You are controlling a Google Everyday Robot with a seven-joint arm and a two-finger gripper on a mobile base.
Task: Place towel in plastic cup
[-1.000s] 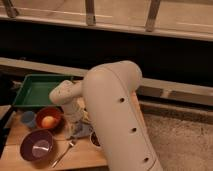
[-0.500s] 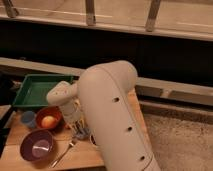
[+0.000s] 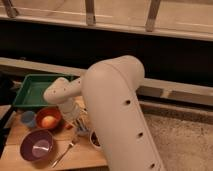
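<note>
**Asker:** Which step are you on?

**Me:** By my reckoning the pick-up, or the moment just around it. My arm [image 3: 112,115] bends down over the desk [image 3: 82,156], and my fingers [image 3: 75,124] hang low just to the right of the orange bowl [image 3: 48,120], close above the wood.

**Asker:** Are they spread or pinching something?

**Me:** Pinching, it seems. They are shut below my wrist, and seem to have a hold on a thin cloth.

**Asker:** And the towel?

**Me:** It is the grey-blue cloth at my fingertips. It is just to the right of the orange bowl, under my wrist.

**Asker:** Where does it have to go?

**Me:** Into the plastic cup [image 3: 28,118], the small blue one just left of the orange bowl, on the far side of it from my fingers. The green tray [image 3: 35,90] lies behind the orange bowl, the purple bowl [image 3: 37,146] in front of it, and a fork [image 3: 62,152] in front and to the right.

**Asker:** So what does the next move call for?

**Me:** First, keeping the pinch on the cloth. Then a lift high enough to clear the rim of the orange bowl and the round thing inside it, a carry across to the left, and a drop straight over the narrow mouth of the cup. A trailing corner could catch that bowl or tip the light cup.
</note>
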